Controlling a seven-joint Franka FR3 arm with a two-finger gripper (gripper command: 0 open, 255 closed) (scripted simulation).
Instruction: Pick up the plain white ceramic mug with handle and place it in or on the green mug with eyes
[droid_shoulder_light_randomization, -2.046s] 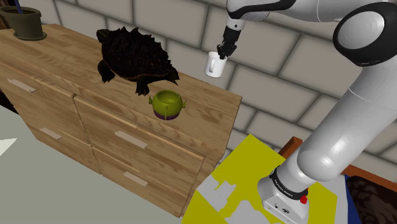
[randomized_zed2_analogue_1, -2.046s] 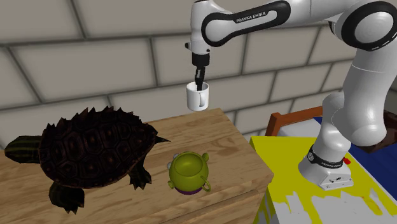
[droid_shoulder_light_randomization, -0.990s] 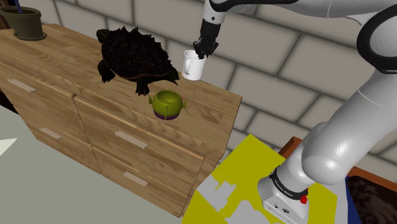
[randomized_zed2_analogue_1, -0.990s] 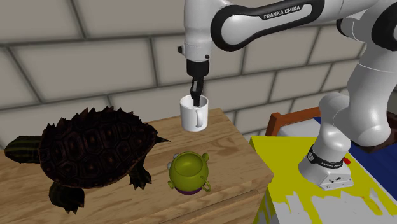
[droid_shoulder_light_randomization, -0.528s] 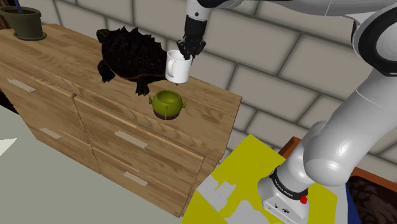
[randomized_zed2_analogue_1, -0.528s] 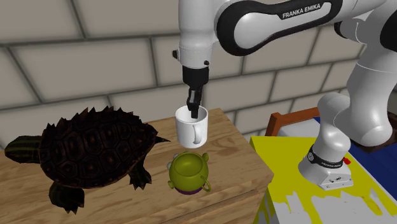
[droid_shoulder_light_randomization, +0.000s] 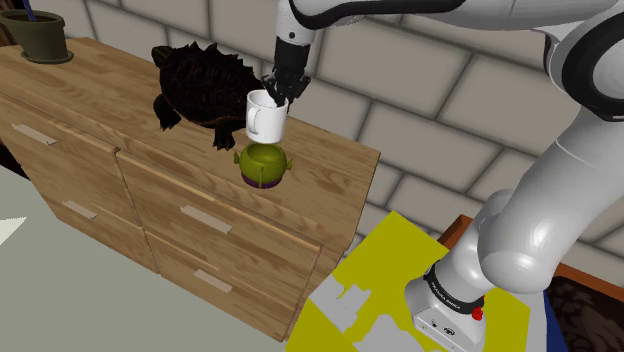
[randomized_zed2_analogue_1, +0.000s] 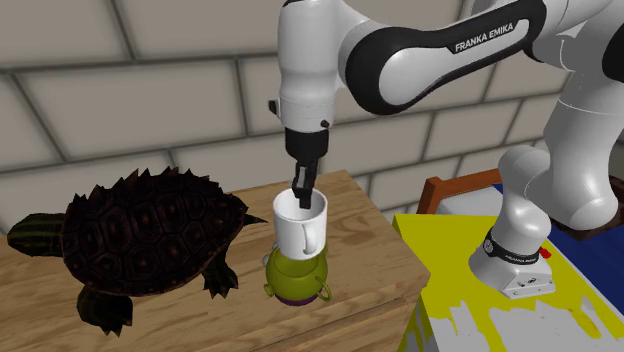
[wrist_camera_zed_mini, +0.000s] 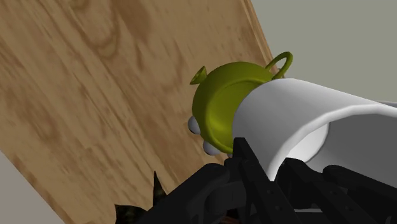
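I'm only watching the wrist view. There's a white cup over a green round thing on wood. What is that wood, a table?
Observer: No, it is the top of a wooden dresser with drawers in its front.
Operator: And that dark spiky bit?
Observer: A big dark turtle figure standing beside the green mug.
Operator: Is the cup sitting on the green one?
Observer: The hand holds the white mug upright by its rim, right above the green mug; I cannot tell whether they touch.
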